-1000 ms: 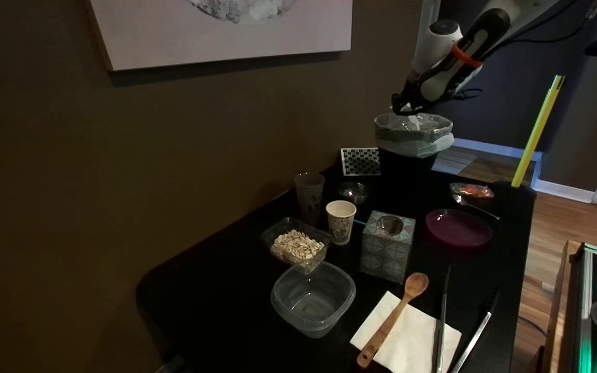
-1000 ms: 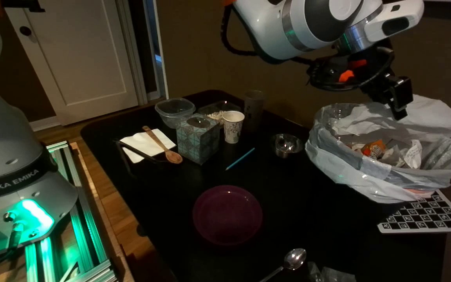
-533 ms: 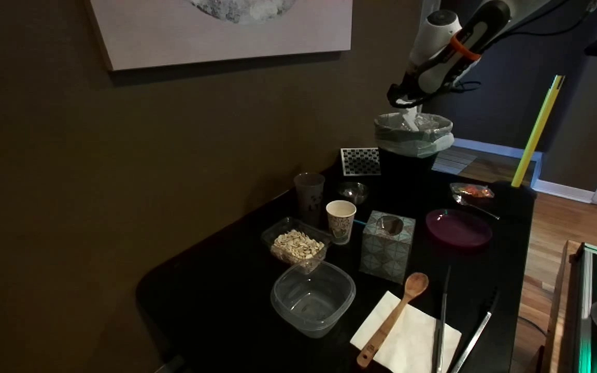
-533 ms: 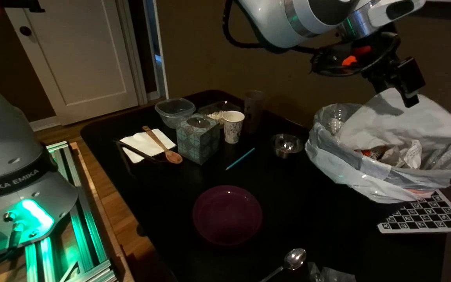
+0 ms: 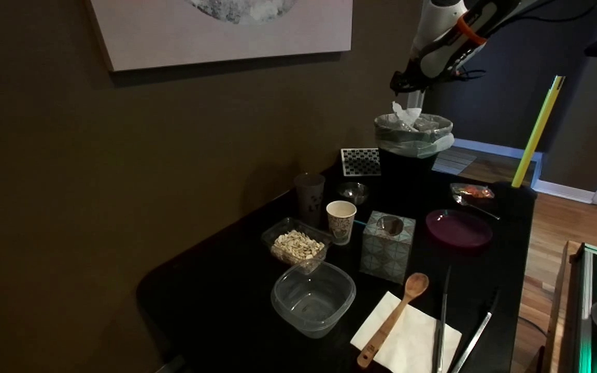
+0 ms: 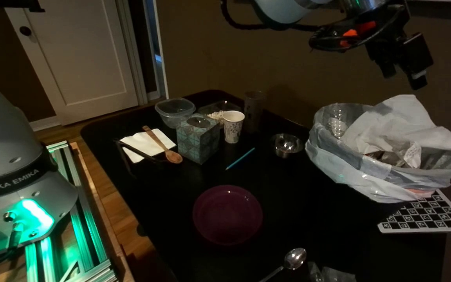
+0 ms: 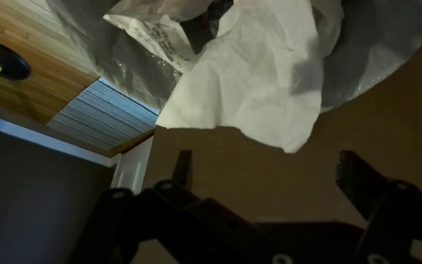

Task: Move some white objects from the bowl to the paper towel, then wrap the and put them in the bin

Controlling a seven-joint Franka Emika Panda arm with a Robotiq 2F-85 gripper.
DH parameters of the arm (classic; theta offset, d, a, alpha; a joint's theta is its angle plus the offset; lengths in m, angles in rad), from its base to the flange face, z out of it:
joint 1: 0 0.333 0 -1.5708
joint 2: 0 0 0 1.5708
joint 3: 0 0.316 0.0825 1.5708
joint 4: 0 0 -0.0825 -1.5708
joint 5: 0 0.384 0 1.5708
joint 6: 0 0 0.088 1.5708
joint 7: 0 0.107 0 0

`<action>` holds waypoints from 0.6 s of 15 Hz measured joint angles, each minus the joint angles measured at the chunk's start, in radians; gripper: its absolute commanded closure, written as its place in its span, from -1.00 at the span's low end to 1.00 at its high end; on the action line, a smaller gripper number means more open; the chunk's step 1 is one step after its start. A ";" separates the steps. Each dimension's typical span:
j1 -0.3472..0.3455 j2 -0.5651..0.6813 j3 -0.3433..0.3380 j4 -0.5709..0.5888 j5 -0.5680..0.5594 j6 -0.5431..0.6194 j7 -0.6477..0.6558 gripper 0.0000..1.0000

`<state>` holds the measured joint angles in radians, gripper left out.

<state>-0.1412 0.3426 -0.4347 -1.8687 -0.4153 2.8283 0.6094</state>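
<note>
The bin (image 5: pixel 407 168) is black with a pale plastic liner (image 6: pixel 358 172) over its rim. A crumpled white paper towel (image 6: pixel 397 121) lies across its mouth, part of it sticking over the rim. It also shows in the wrist view (image 7: pixel 262 88). Whether it wraps anything is hidden. My gripper (image 7: pixel 265 154) is open and empty above the bin, apart from the towel; it shows in an exterior view (image 6: pixel 404 79). The low maroon bowl (image 6: pixel 227 215) shows nothing in it. Another white paper towel (image 5: pixel 417 342) lies flat under a wooden spoon (image 5: pixel 394 318).
A tissue box (image 5: pixel 387 246), a paper cup (image 5: pixel 340 223), a tall tumbler (image 5: pixel 309 199), a clear bowl (image 5: pixel 313 300) and a tray of pale pieces (image 5: pixel 298 244) stand together. Black-and-silver tongs (image 5: pixel 472 339) lie near the edge. A metal bowl (image 6: pixel 287 145) stands near the bin.
The gripper has risen above the bin. Half a second ago the towel was drawn up to it; now the towel has dropped away and rests on the bin, and the jaws stand apart from it.
</note>
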 measured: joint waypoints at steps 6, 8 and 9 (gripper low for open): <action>0.024 -0.054 -0.014 -0.023 0.019 -0.001 -0.008 -1.00; 0.031 -0.061 -0.028 -0.026 -0.010 -0.002 0.009 -1.00; 0.033 -0.064 -0.031 -0.029 -0.015 -0.002 0.009 -1.00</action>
<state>-0.1084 0.2781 -0.4659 -1.8972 -0.4303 2.8263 0.6184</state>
